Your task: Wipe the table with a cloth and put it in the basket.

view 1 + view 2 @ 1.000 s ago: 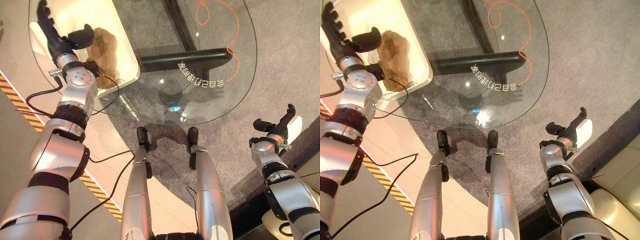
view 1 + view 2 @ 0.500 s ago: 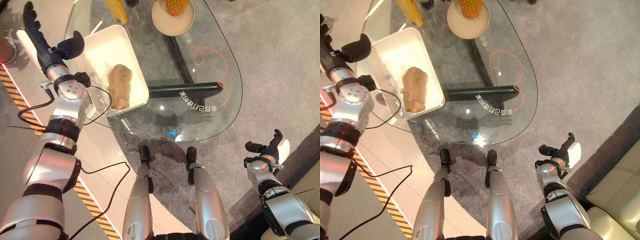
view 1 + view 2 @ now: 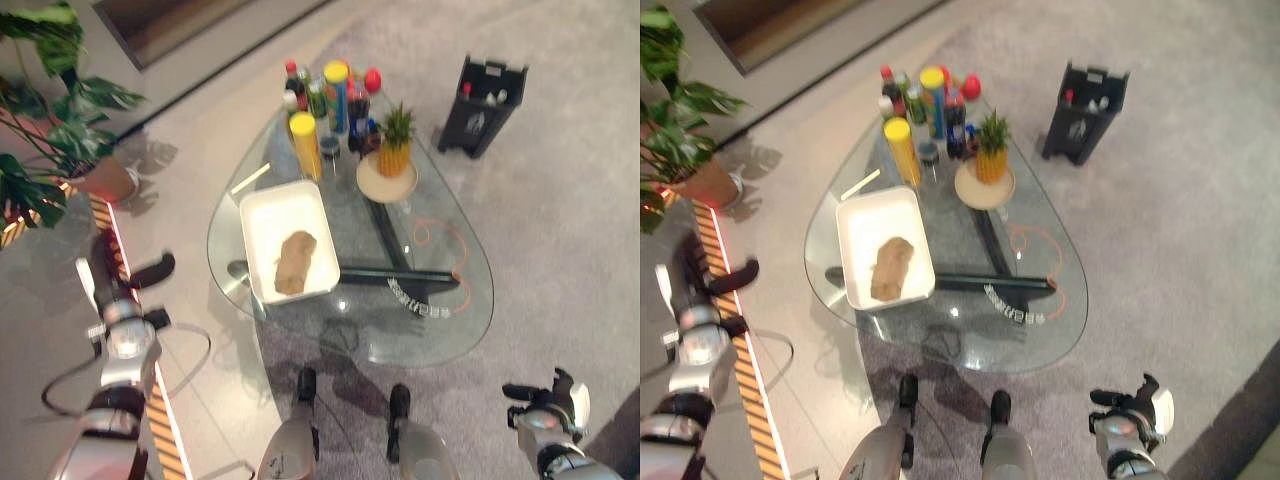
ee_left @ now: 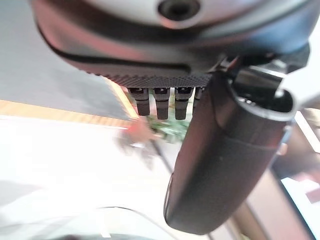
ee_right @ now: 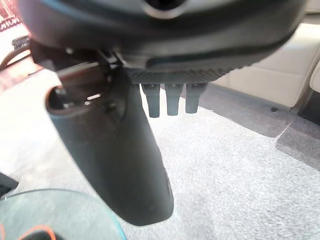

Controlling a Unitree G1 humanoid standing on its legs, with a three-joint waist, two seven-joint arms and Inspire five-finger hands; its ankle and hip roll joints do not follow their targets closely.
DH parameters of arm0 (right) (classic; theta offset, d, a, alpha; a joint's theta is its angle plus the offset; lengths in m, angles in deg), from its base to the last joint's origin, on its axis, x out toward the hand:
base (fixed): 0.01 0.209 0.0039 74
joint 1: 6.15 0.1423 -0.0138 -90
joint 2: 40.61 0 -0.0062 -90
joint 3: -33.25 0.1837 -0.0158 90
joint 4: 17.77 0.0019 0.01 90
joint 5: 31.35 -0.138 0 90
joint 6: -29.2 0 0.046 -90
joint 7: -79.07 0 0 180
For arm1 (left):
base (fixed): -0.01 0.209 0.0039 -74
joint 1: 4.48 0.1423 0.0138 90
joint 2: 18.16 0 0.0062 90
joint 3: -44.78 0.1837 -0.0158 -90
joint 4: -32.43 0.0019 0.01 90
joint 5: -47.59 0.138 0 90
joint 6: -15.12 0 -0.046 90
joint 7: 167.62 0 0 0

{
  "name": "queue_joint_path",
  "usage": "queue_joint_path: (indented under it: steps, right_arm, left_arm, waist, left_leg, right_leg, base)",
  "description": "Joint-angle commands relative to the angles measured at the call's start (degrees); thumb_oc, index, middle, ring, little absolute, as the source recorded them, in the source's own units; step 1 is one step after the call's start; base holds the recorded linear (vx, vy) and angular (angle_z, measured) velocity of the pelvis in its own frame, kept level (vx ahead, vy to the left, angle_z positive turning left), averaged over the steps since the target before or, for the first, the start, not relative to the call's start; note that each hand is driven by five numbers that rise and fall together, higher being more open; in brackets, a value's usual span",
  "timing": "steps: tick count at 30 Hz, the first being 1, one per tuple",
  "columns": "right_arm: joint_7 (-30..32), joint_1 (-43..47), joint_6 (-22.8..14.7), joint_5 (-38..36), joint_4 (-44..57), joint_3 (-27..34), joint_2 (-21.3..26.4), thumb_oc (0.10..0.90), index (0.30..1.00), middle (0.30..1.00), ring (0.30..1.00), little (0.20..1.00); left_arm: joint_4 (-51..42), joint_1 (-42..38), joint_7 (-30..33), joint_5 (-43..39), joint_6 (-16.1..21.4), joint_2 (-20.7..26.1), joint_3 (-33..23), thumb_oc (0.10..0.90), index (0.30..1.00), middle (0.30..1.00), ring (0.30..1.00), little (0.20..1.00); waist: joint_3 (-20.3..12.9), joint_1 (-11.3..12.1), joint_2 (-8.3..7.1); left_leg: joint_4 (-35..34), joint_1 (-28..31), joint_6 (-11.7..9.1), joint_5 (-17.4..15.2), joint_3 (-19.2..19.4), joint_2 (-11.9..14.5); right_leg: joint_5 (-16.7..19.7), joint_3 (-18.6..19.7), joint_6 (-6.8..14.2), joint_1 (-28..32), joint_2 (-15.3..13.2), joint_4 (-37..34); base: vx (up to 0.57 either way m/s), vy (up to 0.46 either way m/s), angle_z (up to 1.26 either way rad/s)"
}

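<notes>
Judging by how things lie, the task looks finished: on the glass counter [image 3: 440, 320] the white basket [image 3: 262, 215] sits by the left edge with the brown cloth [image 3: 294, 262] inside it, so no further move seems needed. Both arms hang clear of the counter, left hand [image 3: 110, 275] and right hand [image 3: 557, 392] each empty with fingers relaxed straight.

Grey carpet [image 3: 560, 200] covered most of floor; paler hard floor [image 3: 190, 130] beyond it. Yellow-black striped tape [image 3: 735, 330] ran along floor just beside left hand [image 3: 112, 285]. Potted plant [image 3: 50, 110] stood beyond that hand. Black bin [image 3: 482, 105] far side, well apart. Beige sofa [image 5: 280, 65] near right hand [image 3: 545, 405].
</notes>
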Motion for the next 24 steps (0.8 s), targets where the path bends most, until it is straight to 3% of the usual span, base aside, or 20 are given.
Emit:
queue_joint_path:
  steps: [1, 7, 11, 15, 24]
  right_arm:
    - [-2.07, -3.49, 0.87, 5.10, -1.85, 1.08, 0.82, 0.800, 0.900, 0.900, 0.900, 0.900]
    - [-6.04, -5.15, 2.06, 9.10, -3.73, 0.95, 0.14, 0.800, 0.900, 0.900, 0.900, 0.900]
    - [-11.55, -5.50, 3.14, 13.09, -5.42, -1.04, -1.70, 0.800, 0.900, 0.900, 0.900, 0.900]
    - [-14.20, -5.63, 3.95, 14.27, -6.51, -2.00, -3.07, 0.800, 0.900, 0.900, 0.900, 0.900]
    - [-19.49, -4.67, 6.87, 16.09, -8.19, -5.49, -5.35, 0.800, 0.900, 0.900, 0.900, 0.900]
  left_arm:
    - [6.67, 1.16, -3.63, 2.65, 2.81, 0.24, -3.76, 0.800, 0.900, 0.900, 0.900, 0.900]
    - [14.89, 6.12, -6.31, 9.08, 2.35, -3.29, -2.81, 0.800, 0.900, 0.900, 0.900, 0.900]
    - [20.74, 9.14, -12.36, 13.83, -0.07, -8.08, 1.62, 0.800, 0.900, 0.900, 0.900, 0.900]
    - [22.00, 9.78, -16.19, 16.79, -1.60, -9.67, 3.58, 0.800, 0.900, 0.900, 0.900, 0.900]
    - [23.85, 8.49, -28.37, 18.10, -10.25, -11.94, 9.79, 0.800, 0.900, 0.900, 0.900, 0.900]
  waist:
    - [-7.85, 0.73, -1.53]
    - [-9.98, 1.24, -2.07]
    - [-11.24, 1.54, -2.50]
    - [-11.52, 1.62, -2.68]
    - [-12.19, 0.79, -2.72]
  left_leg:
    - [-0.12, 1.65, 0.23, -4.20, 2.37, -1.32]
    - [-0.12, 3.97, 0.14, -5.31, 3.09, -0.88]
    - [-0.12, 5.66, 0.24, -6.10, 3.47, -0.49]
    - [-0.12, 6.21, 0.29, -6.30, 3.66, -0.35]
    - [-0.12, 7.52, 0.32, -6.97, 4.38, 0.12]
  right_leg:
    - [2.24, -0.61, 0.90, -1.30, -2.01, 1.42]
    - [2.32, -1.66, 1.21, 1.40, -2.30, 0.07]
    - [2.06, -2.41, 1.33, 3.29, -2.30, -0.56]
    - [2.01, -2.57, 1.34, 3.85, -2.29, -0.61]
    - [1.65, -2.38, 1.19, 4.78, -1.94, -0.73]
  base:
    - [0.16, 0.016, -0.01]
    - [0.07, -0.003, 0.02]
    - [0.00, 0.000, 0.00]
    - [0.00, 0.000, 0.00]
    - [0.00, 0.001, 0.00]
